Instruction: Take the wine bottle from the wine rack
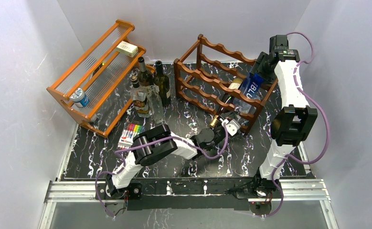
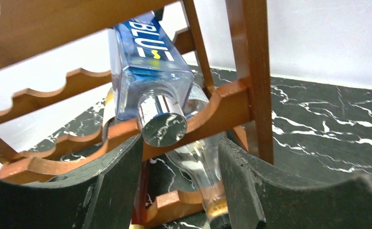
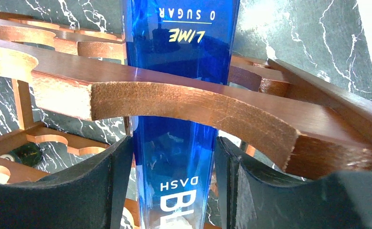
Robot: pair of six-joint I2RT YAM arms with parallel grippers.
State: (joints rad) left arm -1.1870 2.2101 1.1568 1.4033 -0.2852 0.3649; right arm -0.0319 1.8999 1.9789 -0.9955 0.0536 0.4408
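On black marble (image 1: 250, 152), right hand (image 3: 173, 157) grips blue bottle (image 3: 181, 43) (wine rack (image 3: 184, 102) hides its middle); left hand (image 2: 180, 157) open.

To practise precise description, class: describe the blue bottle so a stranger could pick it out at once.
Find the dark wine rack at the back of the table. At its right end lies the blue bottle. Unlike the dark bottle and clear bottle beside it, it is square-sided with white lettering.

The blue bottle (image 3: 181, 38) ran off the right wrist view's top and bottom edges, and a wine rack (image 3: 184, 102) rail hid its middle. The clear bottle (image 2: 200, 164) blurred toward its mouth. From above, rack and bottlenecks hid the fingertips of the left end effector (image 1: 226, 125).
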